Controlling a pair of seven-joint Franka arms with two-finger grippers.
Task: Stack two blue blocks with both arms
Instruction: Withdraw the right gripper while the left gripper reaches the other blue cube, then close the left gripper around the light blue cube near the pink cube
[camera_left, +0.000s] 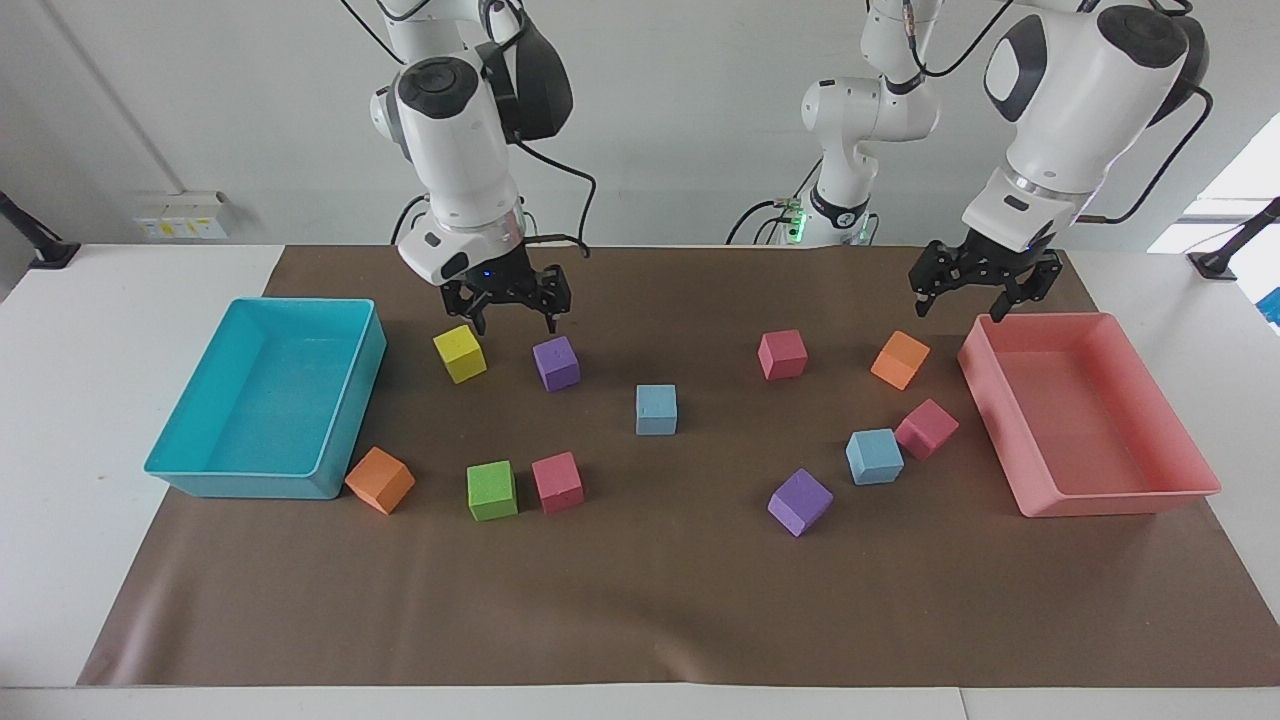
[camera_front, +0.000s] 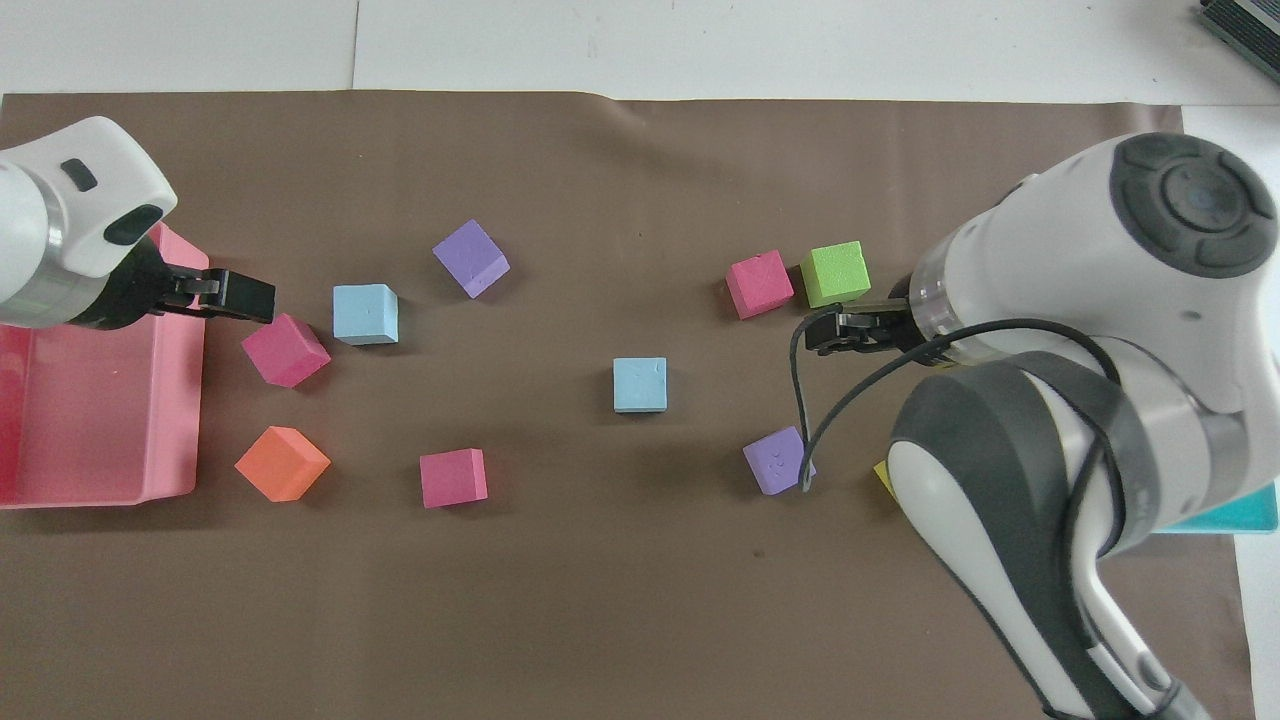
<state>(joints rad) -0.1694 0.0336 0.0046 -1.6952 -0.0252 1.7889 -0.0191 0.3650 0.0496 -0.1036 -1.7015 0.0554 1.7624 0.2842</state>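
Foam-light and slightly yielding, each blue block (camera_left: 656, 409) (camera_left: 874, 456) is judged best pinched across opposite flat faces, while the right hand (camera_left: 508, 299) and left hand (camera_left: 977, 286) are seen spread and empty at upper frame.

two blue blocks (camera_left: 656, 409) (camera_left: 874, 456) lie apart, unstacked.

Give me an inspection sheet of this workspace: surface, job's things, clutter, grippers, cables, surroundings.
Surface: brown mat on a white table.
Job's things: two blue blocks, one mid-mat, one beside a pink cube toward the left arm's end; apart, not stacked.
Clutter: purple, yellow, green, orange and pink cubes; turquoise tray; pink tray.
Grippers: right gripper raised over the yellow and purple cubes, open, empty; left gripper over the pink tray's rim, open, empty.
Cables: black cable looping off the right arm.
Surroundings: white wall, wall socket.
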